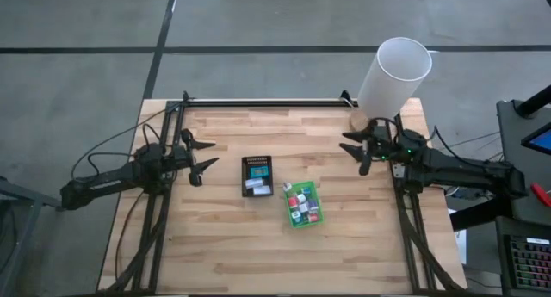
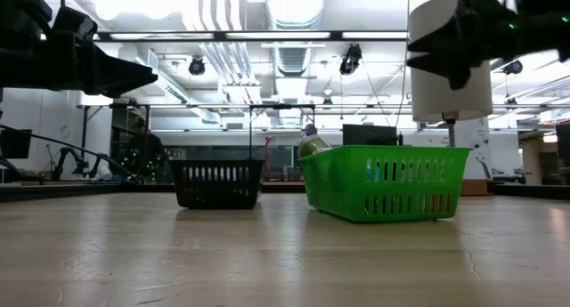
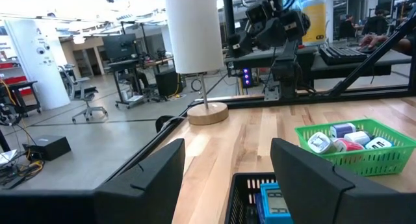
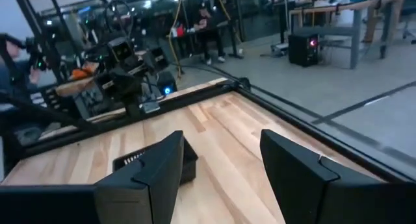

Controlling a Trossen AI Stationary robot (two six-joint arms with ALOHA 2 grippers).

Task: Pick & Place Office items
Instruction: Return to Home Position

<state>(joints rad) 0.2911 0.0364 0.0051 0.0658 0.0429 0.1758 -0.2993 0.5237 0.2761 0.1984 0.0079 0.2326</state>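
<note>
The bright green tray [image 1: 302, 204] stands at the table's middle and holds several small office items [image 1: 299, 202], white, red and dark; they also show in the left wrist view [image 3: 344, 138]. The black ribbed tray [image 1: 256, 176] stands to its left and holds a teal piece [image 3: 272, 199] and white pieces [image 1: 256, 186]. My left gripper [image 1: 207, 152] is open and empty, raised above the table left of the black tray. My right gripper [image 1: 355, 147] is open and empty, raised near the table's far right.
A tall white cylinder lamp [image 1: 393, 75] on a round wooden base [image 3: 207, 113] stands at the table's far right corner, close to my right gripper. A black rail [image 1: 267, 102] runs along the far edge. The near half of the table is bare wood [image 1: 258, 254].
</note>
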